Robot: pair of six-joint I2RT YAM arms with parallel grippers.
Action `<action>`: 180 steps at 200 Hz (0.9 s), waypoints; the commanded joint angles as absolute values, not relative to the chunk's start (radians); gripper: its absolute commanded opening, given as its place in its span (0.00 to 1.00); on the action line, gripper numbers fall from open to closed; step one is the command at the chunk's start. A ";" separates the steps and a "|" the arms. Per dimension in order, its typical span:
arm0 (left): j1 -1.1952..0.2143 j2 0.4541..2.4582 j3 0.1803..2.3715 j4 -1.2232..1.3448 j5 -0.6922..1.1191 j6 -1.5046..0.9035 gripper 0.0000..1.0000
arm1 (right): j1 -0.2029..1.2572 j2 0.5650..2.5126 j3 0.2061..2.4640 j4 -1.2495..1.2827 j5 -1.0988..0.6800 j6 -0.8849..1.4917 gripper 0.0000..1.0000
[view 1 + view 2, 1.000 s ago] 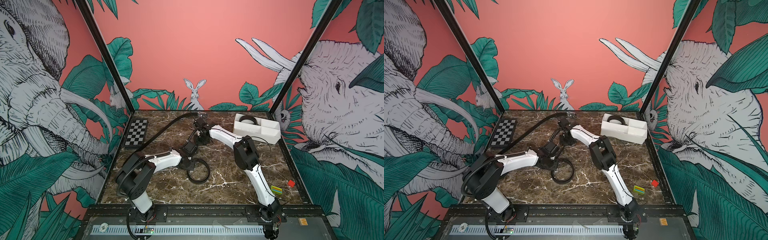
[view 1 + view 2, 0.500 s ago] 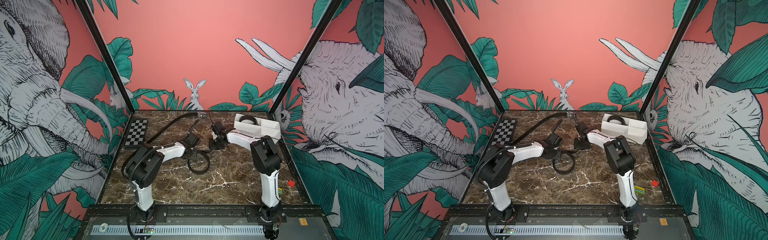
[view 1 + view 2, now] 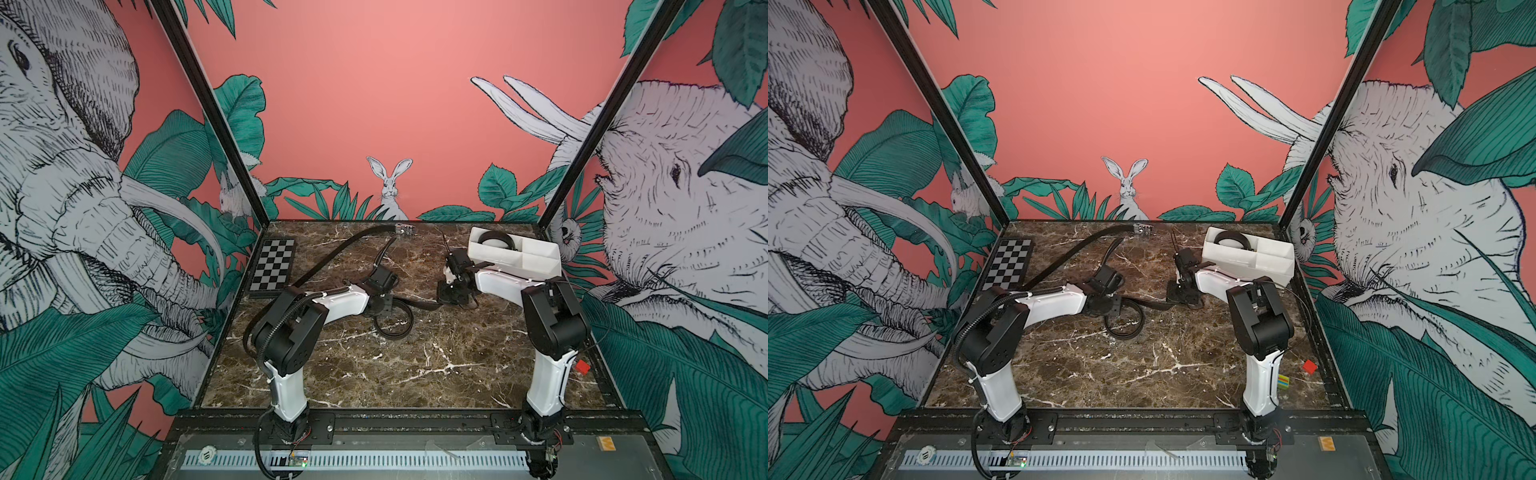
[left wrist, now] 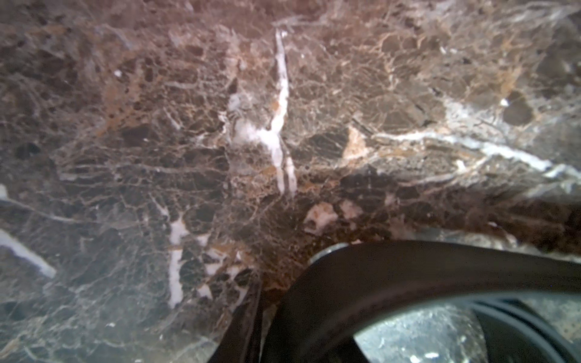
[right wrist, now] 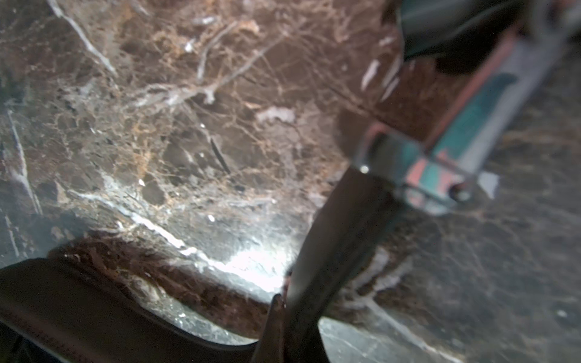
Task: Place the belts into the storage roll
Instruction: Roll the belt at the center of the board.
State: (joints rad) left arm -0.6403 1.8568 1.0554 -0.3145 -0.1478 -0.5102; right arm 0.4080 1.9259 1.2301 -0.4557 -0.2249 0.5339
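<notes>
Left claw (image 3: 384,305) hangs low over the marble table (image 3: 415,374), directly above the looped belt (image 3: 419,305), whose ring lies flat on the stone on the near side of it. Its wrist view shows the strap curving past close by, but whether the jaws are spread or nipping the strap cannot be told. Slightly farther back and to the right, the right claw (image 3: 448,298) is pressed together on the same belt close to its buckle (image 5: 415,169), and the strap runs between the two claws. Beyond that stands the storage roll (image 3: 511,264), in the far right corner. A coiled belt (image 3: 494,235) already sits in its end compartment toward the middle of the table, while the other compartments show only white. Farthest off, the long belt (image 3: 374,230) stretches from beside the checkered board (image 3: 272,266) to the back edge, untouched. I judge the task roughly a third done: one belt stored, one in hand, one waiting. A red block (image 3: 582,366) and a striped block (image 3: 1283,380) lie near the front right edge, well apart from the work. The likely obstacles are the storage roll's near wall, which the belt must be lifted over, the trailing loop, which may drag or spring open, and the right forearm lying just beside the roll.
</notes>
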 commanded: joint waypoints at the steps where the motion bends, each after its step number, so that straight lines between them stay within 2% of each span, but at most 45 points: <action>1: -0.570 2.015 0.920 -0.557 -0.229 -0.555 0.30 | 0.367 1.937 1.143 -0.642 -0.092 0.486 0.00; 108: -0.538 2.049 0.883 -0.520 -0.214 -0.557 0.32 | 0.358 1.861 1.070 -0.665 -0.101 0.528 0.00; 116: -0.537 2.049 0.881 -0.512 -0.204 -0.558 0.29 | 0.359 1.850 1.059 -0.662 -0.099 0.533 0.00; 130: -0.537 2.039 0.871 -0.480 -0.180 -0.542 0.16 | 0.361 1.842 1.040 -0.640 -0.142 0.538 0.00; 145: -0.544 2.033 0.884 -0.479 -0.177 -0.518 0.09 | 0.379 1.843 1.039 -0.636 -0.196 0.525 0.12; 157: -0.545 2.034 0.905 -0.503 -0.202 -0.502 0.08 | 0.408 1.822 1.062 -0.669 -0.170 0.495 0.29; 180: -0.545 2.031 0.920 -0.515 -0.219 -0.493 0.07 | 0.440 1.771 1.149 -0.783 -0.109 0.399 0.46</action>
State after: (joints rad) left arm -0.5945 1.8633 1.0180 -0.1841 -0.1535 -0.4839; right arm 0.4103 1.8080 1.1110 -0.4980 -0.2104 0.5110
